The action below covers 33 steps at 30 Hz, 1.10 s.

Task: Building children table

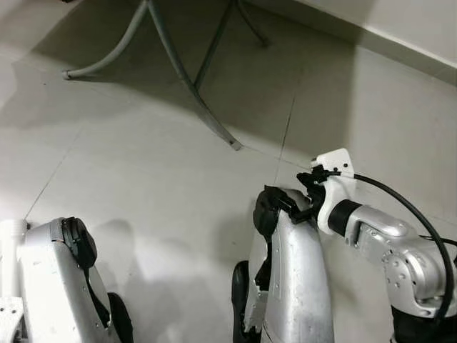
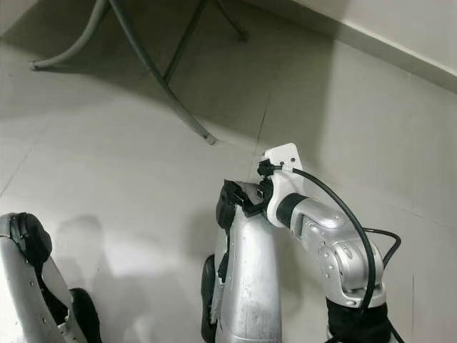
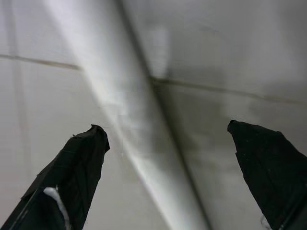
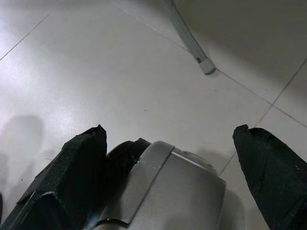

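The biggest thing I see is the floor (image 1: pixel 143 179). It is made of big pale tiles with thin lines between them. A dark shadow lies across the far part of it. A pale wall edge (image 1: pixel 400 39) runs along the far right side.

Next are my own legs. My left leg (image 1: pixel 50 286) is silver and sits low on my left side. My right leg (image 1: pixel 296 279) is silver too, with a black knee part on top.

My right arm (image 1: pixel 393 250) is bent in close beside my right leg. A black cable (image 1: pixel 421 214) loops over it. A white block (image 1: pixel 335 168) sits at its wrist.

The table legs (image 1: pixel 178 68) are far in front of me, well apart from both of my grippers. They are thin grey tubes that spread out over the floor. One tube end (image 4: pixel 206 66) rests on a tile, near a tile line.

My right gripper (image 4: pixel 170 143) is wide open and holds nothing. It hangs just over my right knee.

My left gripper (image 3: pixel 168 139) is wide open too. It holds nothing. It points at the floor, where a pale blurry band (image 3: pixel 124 105) runs between its fingers (image 3: pixel 79 163).
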Motion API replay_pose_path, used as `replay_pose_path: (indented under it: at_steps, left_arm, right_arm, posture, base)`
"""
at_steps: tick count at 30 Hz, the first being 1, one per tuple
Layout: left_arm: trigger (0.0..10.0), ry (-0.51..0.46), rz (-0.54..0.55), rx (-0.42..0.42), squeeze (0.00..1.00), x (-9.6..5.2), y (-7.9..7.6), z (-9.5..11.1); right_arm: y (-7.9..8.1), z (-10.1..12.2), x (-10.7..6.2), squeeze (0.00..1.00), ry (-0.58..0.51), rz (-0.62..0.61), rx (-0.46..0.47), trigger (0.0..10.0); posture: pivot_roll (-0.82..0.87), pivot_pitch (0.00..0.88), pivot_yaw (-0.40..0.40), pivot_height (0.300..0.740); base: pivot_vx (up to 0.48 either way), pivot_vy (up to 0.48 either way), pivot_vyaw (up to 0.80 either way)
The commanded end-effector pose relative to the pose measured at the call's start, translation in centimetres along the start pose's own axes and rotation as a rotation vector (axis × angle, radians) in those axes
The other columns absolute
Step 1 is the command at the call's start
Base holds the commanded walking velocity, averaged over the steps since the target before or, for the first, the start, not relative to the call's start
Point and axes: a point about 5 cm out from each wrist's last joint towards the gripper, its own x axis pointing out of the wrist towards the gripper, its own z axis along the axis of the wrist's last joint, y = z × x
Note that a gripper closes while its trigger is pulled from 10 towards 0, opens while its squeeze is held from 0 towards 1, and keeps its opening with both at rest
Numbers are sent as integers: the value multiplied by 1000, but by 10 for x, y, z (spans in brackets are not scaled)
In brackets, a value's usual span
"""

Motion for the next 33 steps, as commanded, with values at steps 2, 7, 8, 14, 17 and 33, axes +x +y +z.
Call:
replay_pose_path:
  at_steps: [2,7,8,14,17,33]
  left_arm:
    - [10000,100,16,2,0,-7,-1,-26]
    - [10000,107,54,-5,0,-7,4,-26]
    - [10000,110,61,-7,0,-7,5,-26]
    - [10000,152,84,-3,0,-10,6,-34]
    - [10000,162,92,-7,0,-10,5,-36]
    - [9569,233,51,-172,0,-10,-28,-60]
  right_arm:
    - [-3,-8,-4,0,46,-3,11,10000]
    - [-4,-8,-7,0,59,-1,5,10000]
    - [-5,-8,-8,0,61,-1,4,10000]
    - [-7,-5,-12,0,75,3,-12,10000]
    - [-12,-3,-15,0,84,-1,-24,10000]
    - [-23,10,-24,0,117,7,-85,10000]
  posture:
    - [-384,530,-233,300]
    - [-392,534,-240,300]
    - [-393,534,-241,300]
    - [-443,534,-274,300]
    - [-458,532,-289,300]
    - [-549,503,-365,300]
  base:
    - [0,0,0]
    - [0,0,0]
    - [0,0,0]
    - [0,0,0]
    - [0,0,0]
    - [0,0,0]
